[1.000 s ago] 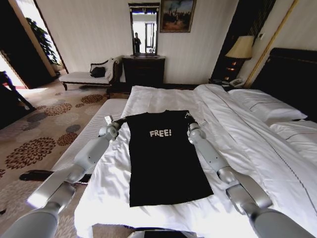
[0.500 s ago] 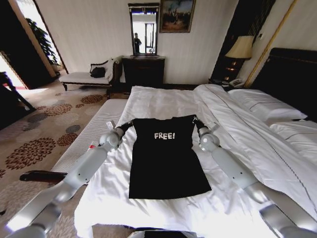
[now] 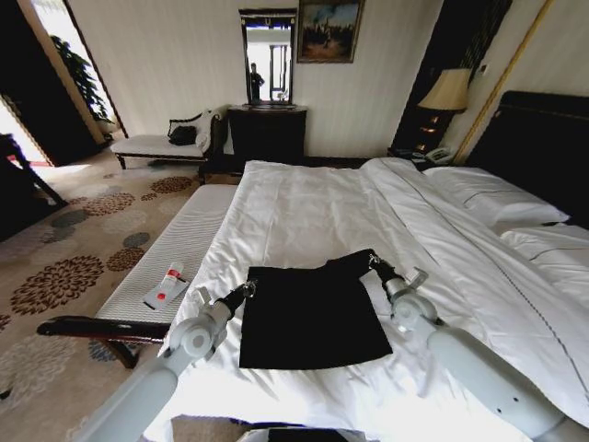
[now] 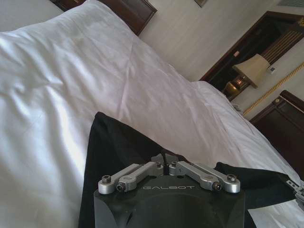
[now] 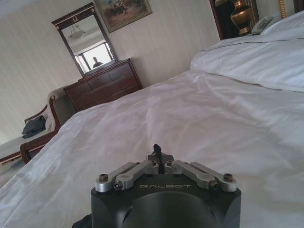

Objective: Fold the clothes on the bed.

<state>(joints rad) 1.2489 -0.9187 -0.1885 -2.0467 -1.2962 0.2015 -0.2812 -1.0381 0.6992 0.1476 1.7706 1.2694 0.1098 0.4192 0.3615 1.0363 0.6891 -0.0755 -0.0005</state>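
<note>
Now folded T-shirt (image 3: 308,313) on bed (image 3: 304,207)

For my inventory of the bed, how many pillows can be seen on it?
2, both at the head of the bed, by the headboard: one pillow farther from the robot, one nearer, partly cut off. Others may be hidden.

Daylight enters from the doorway (image 3: 23,101) at far left; sheets (image 3: 304,207) glare near both arms. Lamp (image 3: 448,89) is off. Wide-angle edges bend.
</note>
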